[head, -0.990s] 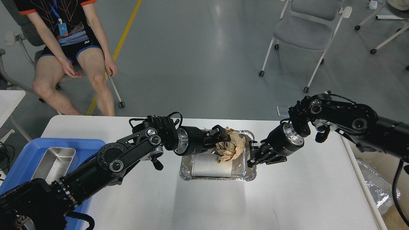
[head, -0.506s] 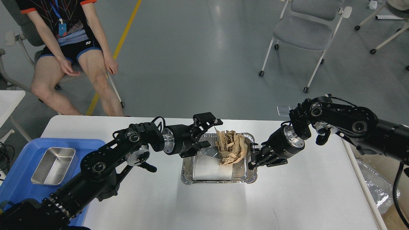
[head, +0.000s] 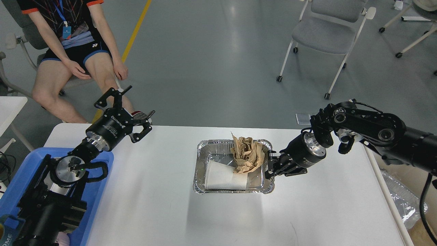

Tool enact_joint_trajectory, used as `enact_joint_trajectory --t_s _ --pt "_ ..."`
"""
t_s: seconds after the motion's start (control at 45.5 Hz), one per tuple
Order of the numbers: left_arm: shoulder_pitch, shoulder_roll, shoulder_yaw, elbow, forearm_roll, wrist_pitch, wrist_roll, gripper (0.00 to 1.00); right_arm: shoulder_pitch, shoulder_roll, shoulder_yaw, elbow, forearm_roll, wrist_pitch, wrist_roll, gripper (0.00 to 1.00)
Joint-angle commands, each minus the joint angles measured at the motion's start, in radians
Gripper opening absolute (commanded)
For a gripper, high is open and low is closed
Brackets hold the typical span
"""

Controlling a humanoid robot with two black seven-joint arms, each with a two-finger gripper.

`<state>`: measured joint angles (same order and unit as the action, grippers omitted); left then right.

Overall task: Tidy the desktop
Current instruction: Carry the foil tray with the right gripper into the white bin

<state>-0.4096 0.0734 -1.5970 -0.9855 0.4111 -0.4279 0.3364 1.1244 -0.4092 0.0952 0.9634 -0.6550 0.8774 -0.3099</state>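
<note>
Lab, grey floor (head: 211,68), wheeled chairs (head: 324,34)

— Where's the left gripper (head: 131,106)?
— Raised at the far left, wrist angled up and away, fingers spread wide, nothing between them.
— And the right gripper (head: 272,166)?
— Low, arm bent at the elbow, fingers pointing left; their spacing can't be made out.

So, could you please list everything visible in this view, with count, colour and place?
desktop: one, white, foreground
foil tray: one, silver, desktop centre
paper cup: one, white, lying in foil tray
crumpled paper: one, brown, in foil tray
blue tray: one, left edge of desktop
seated person: one, far left
chairs: several, grey, far left and far right
left gripper: open, raised over far-left desktop
right gripper: at foil tray's right rim
</note>
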Motion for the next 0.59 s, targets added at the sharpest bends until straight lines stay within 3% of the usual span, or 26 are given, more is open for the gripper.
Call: enact_joint_trajectory --t_s 0.0,0.176,0.572 --pt "-0.003 -0.009 -0.132 0.125 -0.02 0.015 -0.031 0.97 0.002 0.001 0.0 -0.003 0.0 0.0 0.0 0.0" --pt "-0.005 -0.012 -0.124 0.18 -0.023 0.087 -0.048 0.97 0.002 -0.025 0.031 -0.009 0.001 -0.001 -0.002 0.0" --pt "-0.005 -0.015 -0.023 0.189 -0.023 0.093 -0.065 0.97 -0.006 -0.338 0.097 0.048 0.023 0.034 -0.003 0.0"
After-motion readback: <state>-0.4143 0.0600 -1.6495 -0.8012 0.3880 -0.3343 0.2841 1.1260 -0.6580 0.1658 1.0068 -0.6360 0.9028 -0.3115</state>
